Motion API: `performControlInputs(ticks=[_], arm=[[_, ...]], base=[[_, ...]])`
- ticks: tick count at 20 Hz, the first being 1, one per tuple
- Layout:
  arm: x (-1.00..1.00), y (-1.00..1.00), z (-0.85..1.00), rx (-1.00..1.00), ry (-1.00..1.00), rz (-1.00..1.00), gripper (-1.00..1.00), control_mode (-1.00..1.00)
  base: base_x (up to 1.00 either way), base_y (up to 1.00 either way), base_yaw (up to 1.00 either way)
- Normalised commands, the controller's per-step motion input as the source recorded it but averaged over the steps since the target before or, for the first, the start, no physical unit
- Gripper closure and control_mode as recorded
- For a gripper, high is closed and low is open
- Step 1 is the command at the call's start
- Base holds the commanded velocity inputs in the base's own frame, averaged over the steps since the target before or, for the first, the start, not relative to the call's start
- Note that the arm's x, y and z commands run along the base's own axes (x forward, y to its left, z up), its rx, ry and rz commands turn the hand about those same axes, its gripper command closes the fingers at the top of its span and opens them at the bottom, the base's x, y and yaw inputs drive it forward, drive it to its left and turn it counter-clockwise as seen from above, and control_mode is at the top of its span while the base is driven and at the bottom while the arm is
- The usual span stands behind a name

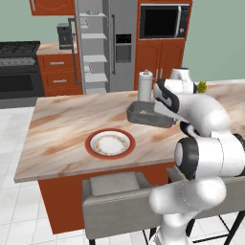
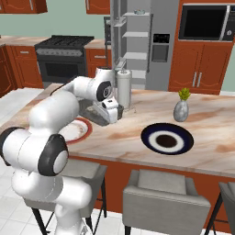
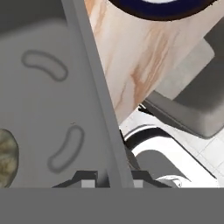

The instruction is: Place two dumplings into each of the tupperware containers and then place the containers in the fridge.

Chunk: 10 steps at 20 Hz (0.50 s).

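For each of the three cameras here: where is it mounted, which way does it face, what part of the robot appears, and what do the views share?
Left base view: behind the arm's left, looking forward and down over the counter toward the fridge; arm at lower right.
Right base view: behind the arm's right, same direction; arm at lower left.
Hand view: on the hand, looking along the gripper, shut on the wall of the dark grey tupperware container.
Shared: both base views show the container, red-rimmed plate and fridge.

You have a dark grey tub (image 1: 149, 115) over a table (image 1: 62, 129) veined in beige and rusty brown, and a mottled tan dumpling (image 3: 6, 158) on the tub's grey floor. One plate (image 1: 110, 143) is white with a red rim. The other plate (image 2: 166, 138) is dark blue with a white ring.
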Motion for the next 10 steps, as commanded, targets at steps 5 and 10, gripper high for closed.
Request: performControlInputs(ticks=[5, 10], arm=[[-0.93, 0.66, 0.58, -0.01, 0.08, -0.49, 1.0, -1.0], [-1.0, 0.56, 0.35, -0.01, 0.07, -0.56, 1.0, -1.0]], base=[[0.0, 0.0, 0.0], [0.0, 0.0, 0.0]])
